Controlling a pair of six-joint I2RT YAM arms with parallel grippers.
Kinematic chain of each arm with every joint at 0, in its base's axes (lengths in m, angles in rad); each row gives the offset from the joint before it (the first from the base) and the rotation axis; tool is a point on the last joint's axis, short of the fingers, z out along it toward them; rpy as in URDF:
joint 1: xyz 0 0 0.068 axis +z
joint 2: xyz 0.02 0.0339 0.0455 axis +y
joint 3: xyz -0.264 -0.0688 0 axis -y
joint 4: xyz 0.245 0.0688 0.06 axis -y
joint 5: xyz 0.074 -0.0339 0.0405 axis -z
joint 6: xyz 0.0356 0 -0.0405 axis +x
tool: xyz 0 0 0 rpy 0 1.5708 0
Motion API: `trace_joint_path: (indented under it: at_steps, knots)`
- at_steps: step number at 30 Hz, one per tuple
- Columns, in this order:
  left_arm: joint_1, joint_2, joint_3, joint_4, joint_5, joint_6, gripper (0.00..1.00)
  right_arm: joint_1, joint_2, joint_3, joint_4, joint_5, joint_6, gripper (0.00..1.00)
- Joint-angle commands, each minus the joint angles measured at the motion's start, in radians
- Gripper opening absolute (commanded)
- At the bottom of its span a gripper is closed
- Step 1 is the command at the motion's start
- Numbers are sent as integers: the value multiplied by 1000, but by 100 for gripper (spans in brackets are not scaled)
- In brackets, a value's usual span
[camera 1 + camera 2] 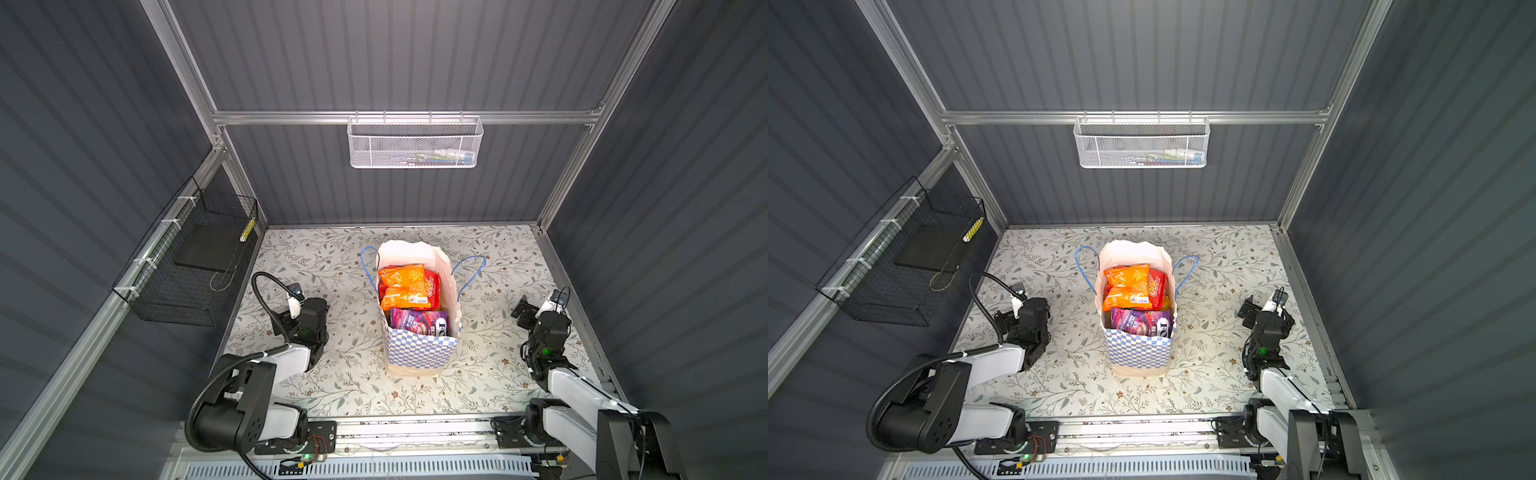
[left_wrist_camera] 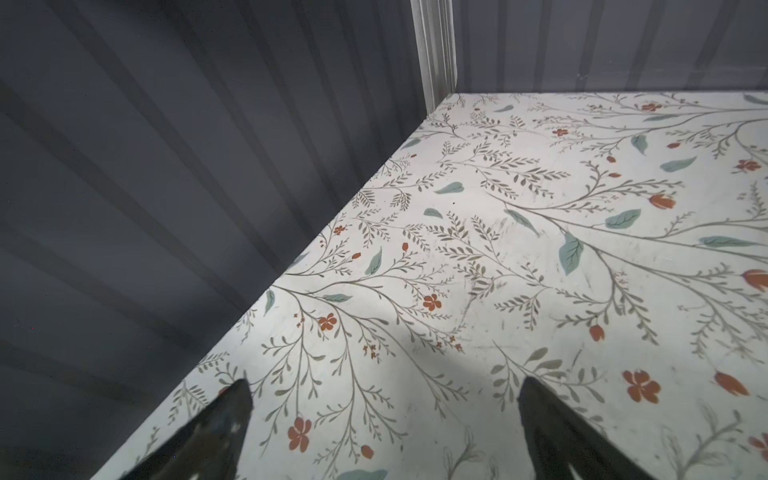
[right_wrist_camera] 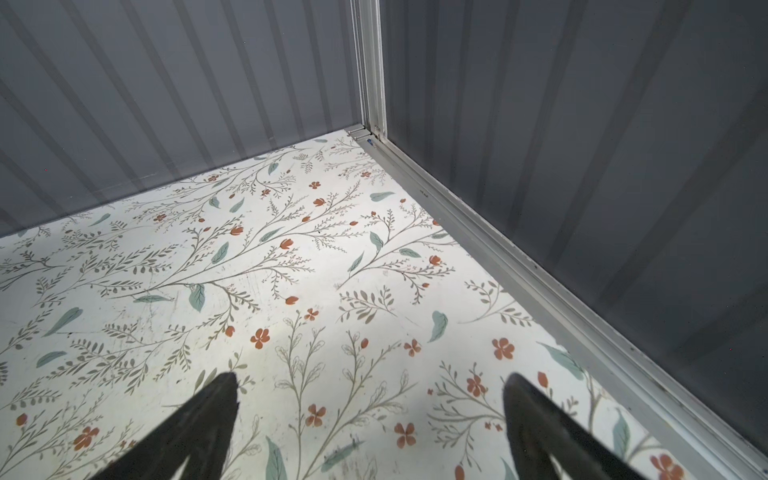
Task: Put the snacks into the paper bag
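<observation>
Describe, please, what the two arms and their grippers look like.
The left arm and the right arm have white link shells between blocky black joint housings, each with a small green light. A black corrugated hose loops along the left arm; thin black cables run on the right. The left gripper and right gripper are black, with dark fingers tapering to points.
</observation>
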Motion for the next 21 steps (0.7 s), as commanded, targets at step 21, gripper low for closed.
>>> trace_joint_path:
  at_steps: [21]
  knots:
    - [49, 274, 0, 516, 331, 174, 100, 11, 415, 143, 328, -136, -84, 99]
